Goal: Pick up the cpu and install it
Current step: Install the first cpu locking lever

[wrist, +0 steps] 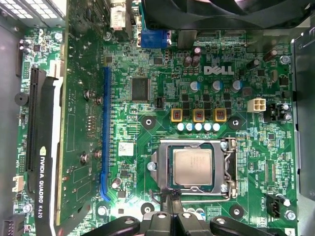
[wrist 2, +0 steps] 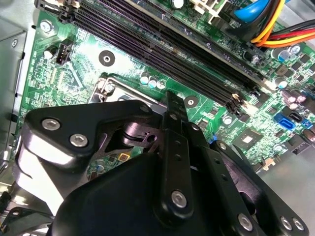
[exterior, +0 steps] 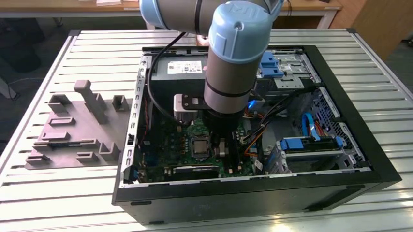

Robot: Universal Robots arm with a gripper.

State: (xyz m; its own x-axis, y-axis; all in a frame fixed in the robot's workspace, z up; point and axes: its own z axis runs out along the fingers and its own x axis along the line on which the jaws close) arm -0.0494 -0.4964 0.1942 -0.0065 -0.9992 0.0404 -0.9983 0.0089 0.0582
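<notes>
- The cpu [wrist: 193, 166] lies flat inside the socket frame [wrist: 227, 169] on the motherboard [wrist: 162, 64], apparently seated so the frame can hold it down.
- Its top is a pale silvery square, level, with faint print.
- The tool [wrist: 171, 209] hangs just beside the socket's edge, clear of the chip; it is fully shut, and it grips nothing visible.
- The computer case [exterior: 361, 145] lies open on the bench [exterior: 96, 193], giving access from above.

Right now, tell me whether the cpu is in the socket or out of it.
In. In the first wrist view the cpu lies flat inside the socket frame, silvery top up, with the gripper beside the frame's edge.
</notes>
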